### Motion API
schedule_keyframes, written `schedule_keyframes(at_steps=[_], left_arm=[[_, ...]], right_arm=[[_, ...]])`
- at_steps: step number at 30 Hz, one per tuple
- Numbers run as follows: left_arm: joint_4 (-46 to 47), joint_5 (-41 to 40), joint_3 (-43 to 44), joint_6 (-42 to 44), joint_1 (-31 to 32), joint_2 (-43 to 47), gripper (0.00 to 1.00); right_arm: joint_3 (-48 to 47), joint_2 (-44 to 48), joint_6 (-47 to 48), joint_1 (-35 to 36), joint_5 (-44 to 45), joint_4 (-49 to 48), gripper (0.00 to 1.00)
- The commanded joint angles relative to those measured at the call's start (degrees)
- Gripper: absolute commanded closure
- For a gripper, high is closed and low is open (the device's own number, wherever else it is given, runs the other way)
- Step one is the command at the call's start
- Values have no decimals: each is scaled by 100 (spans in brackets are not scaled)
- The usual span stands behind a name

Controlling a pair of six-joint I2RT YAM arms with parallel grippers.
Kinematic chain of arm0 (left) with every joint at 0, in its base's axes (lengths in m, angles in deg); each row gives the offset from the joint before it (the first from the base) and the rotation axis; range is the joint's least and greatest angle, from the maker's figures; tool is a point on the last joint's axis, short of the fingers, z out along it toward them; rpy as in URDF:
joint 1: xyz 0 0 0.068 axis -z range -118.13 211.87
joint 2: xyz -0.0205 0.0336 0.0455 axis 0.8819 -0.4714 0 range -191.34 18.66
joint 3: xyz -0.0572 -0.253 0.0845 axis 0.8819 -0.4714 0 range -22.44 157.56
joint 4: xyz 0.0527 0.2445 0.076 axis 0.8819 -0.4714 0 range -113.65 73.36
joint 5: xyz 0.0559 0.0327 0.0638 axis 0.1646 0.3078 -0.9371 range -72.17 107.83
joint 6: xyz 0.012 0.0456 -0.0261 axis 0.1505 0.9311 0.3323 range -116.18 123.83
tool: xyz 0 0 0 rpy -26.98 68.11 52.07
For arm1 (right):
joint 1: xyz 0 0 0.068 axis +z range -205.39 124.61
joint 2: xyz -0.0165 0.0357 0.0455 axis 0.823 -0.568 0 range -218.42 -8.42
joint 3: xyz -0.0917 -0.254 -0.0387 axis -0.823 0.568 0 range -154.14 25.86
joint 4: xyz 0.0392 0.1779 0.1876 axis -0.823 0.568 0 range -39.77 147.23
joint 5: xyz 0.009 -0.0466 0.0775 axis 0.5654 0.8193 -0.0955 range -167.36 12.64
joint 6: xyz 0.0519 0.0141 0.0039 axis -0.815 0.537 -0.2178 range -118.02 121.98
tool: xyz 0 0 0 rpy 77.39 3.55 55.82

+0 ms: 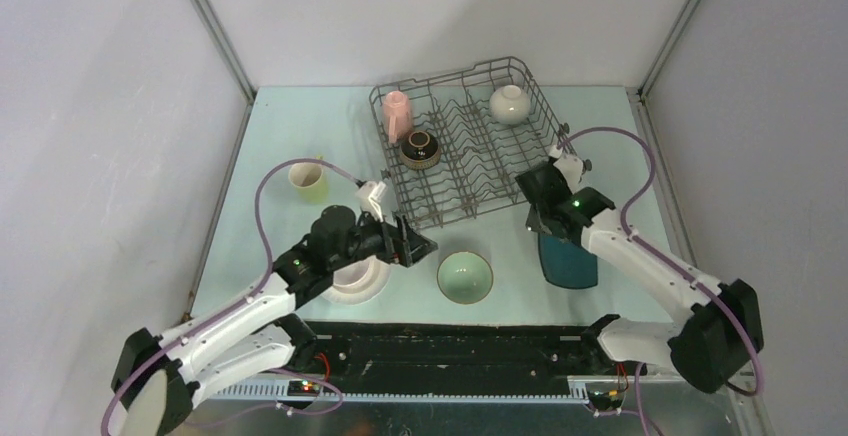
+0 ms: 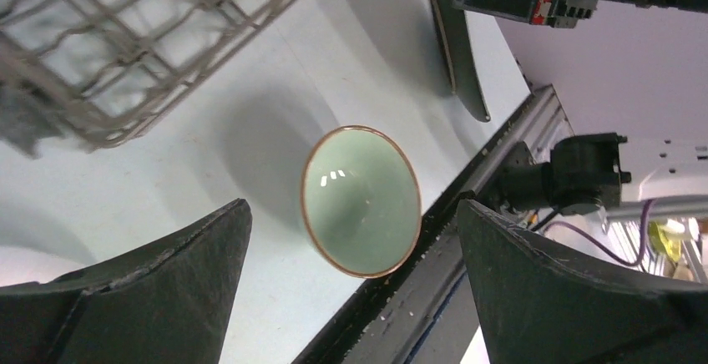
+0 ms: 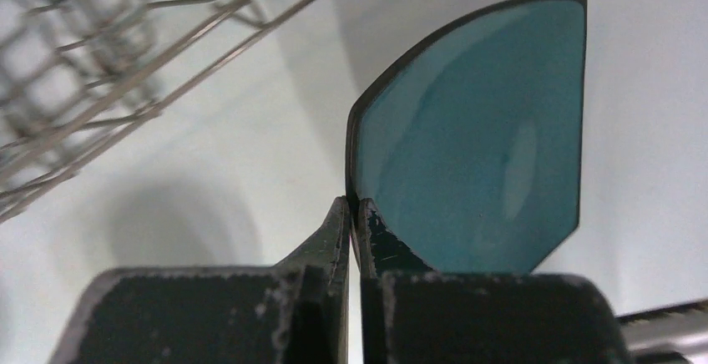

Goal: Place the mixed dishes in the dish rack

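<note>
**Now: teal plate pinched at its rim beside the rack, left jaws wide over the green bowl**

Largest on the pale table (image 1: 270,146) is the dish rack (image 1: 470,181), set toward the far side. It holds three pieces. The white bowl (image 1: 510,104) sits upside down near its far right corner, the pink mug (image 1: 398,114) lies at its far left, and the brown bowl (image 1: 420,149) is just in front of the mug.

The dark teal squarish plate (image 3: 476,147) is outside the rack, near its front right corner and tipped up on edge. The right gripper (image 3: 352,214) has its jaws closed tight on the plate's rim. Whether the plate's lower edge touches the table cannot be told.

The round white plate (image 1: 340,296) lies at front left, partly under the left arm, with the pale pink bowl (image 1: 360,278) on it.

The pale green bowl (image 2: 361,201) stands upright in front of the rack, apart from it. The left gripper (image 1: 418,248) hangs beside it with jaws spread wide, holding nothing.

The yellow-green mug (image 1: 308,180) stands upright to the left of the rack.
</note>
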Motion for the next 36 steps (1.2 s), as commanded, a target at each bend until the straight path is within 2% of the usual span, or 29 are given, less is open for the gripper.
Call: schedule_keyframes(at_steps=[1,8,15,20,22,24,26,28,30,33,35,36], left_arm=[[369,-277,528,330,488,-415,1],[640,-806,1392,784,1566,-1706,1],[690,-1007,2457,273,2152,-3509,4],[1246,-833,2674,-57,2211,-4062,9],[939,-983,2801,-63,2217,-4054,11],[1166,-1044,2531,-107,2225,-3810,11],[1364,-1064,2304,-151,2226,-3620,9],[1156,-1046,2387,-109,2226,-3648,9],[999,-983,2468,-100,2226,-3761,9],[1071,-860,2532,-163,2226,-3936,10],[980,-790,2664,-186,2238,-4087,11],[919,-779,2724,-184,2245,-4198,11]], right_arm=[[88,479,-692,234,-744,-912,100],[95,550,-910,214,-1068,-931,100],[171,745,-920,159,-1222,-1009,100],[228,884,-773,55,-1205,-953,100],[254,897,-661,-52,-1307,-946,100],[257,905,-569,-154,-1322,-820,100],[311,952,-490,-270,-1259,-649,93],[520,1118,-439,-431,-1325,-626,71],[931,1407,-459,-674,-1523,-736,43],[1476,1835,-476,-1367,-2180,-932,35],[1808,2072,-449,-1849,-2438,-958,20],[1979,2171,-384,-2008,-2501,-932,7]])
